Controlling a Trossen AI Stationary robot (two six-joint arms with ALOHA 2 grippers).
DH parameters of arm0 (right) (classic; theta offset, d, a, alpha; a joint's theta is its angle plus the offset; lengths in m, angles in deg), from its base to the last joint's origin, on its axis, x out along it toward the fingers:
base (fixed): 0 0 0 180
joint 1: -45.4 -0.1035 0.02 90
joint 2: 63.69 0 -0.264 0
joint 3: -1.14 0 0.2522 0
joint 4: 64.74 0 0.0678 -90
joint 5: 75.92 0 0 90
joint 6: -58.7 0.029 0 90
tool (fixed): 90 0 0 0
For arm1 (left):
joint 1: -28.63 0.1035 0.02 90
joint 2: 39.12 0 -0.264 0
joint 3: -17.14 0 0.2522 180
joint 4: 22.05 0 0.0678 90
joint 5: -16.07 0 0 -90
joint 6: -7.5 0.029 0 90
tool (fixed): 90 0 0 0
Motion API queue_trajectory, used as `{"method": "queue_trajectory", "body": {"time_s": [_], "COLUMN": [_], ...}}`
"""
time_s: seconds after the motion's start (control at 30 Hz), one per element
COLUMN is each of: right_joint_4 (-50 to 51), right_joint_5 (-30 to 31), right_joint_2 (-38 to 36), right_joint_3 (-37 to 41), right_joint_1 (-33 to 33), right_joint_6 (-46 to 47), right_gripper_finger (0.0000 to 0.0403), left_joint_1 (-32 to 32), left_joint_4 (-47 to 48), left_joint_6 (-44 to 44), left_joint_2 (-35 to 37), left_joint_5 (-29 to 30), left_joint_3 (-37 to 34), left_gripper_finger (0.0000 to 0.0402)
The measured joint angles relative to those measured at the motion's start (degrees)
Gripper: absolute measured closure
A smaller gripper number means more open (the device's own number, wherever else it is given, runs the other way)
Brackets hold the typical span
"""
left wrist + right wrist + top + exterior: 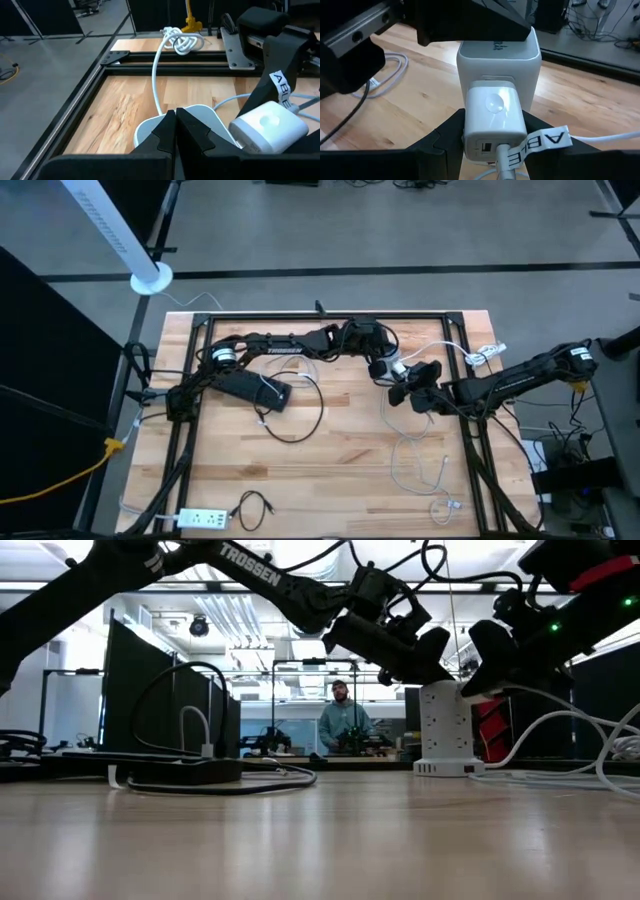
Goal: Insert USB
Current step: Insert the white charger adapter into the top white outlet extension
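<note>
A white socket tower (445, 730) stands upright on the table right of centre, also in the high view (397, 366). My left gripper (176, 114), shut, lies over the tower's rounded top (197, 112). My right gripper (492, 132) comes from the right and is shut on a white charger block (492, 115). The block sits against the tower's side (497, 60). A white USB cable with a paper label (540, 142) is plugged into the block's port (501, 149). My left gripper rests its shut fingertips on the tower's top (150, 126). It comes from the table's left and slants downward (400, 645). The tower stands upright on its base under it. My right gripper pinches the charger block's two opposite sides (469, 125) between its fingers (442, 137). It comes from the table's right, slanting a little down. The block is clear of the table, its far face at the tower's side. Whether it is seated in a socket I cannot tell.
A black box with black cables (255, 388) lies at the left. Loose white cables (420, 460) trail near the right. A white power strip (203, 520) lies at the near edge. A black frame (330, 318) rims the table. A person (342, 720) sits far behind.
</note>
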Motion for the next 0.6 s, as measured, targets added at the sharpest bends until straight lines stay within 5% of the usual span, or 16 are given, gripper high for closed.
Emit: {"method": "queue_trajectory", "body": {"time_s": [0.3,0.6], "right_joint_4": [-0.1,2.3], "right_joint_5": [-0.4,-0.7], "right_joint_2": [0.1,0.0], "right_joint_3": [0.2,0.2], "right_joint_1": [0.9,1.0], "right_joint_6": [-1.7,-1.0], "right_gripper_finger": [0.0258,0.0258], "left_joint_1": [-0.3,1.3], "left_joint_4": [-2.8,4.5], "left_joint_6": [2.0,5.1], "left_joint_2": [3.1,7.5], "left_joint_5": [-0.9,-11.3], "left_joint_3": [-3.0,-3.2], "left_gripper_finger": [0.0401,0.0375]}}
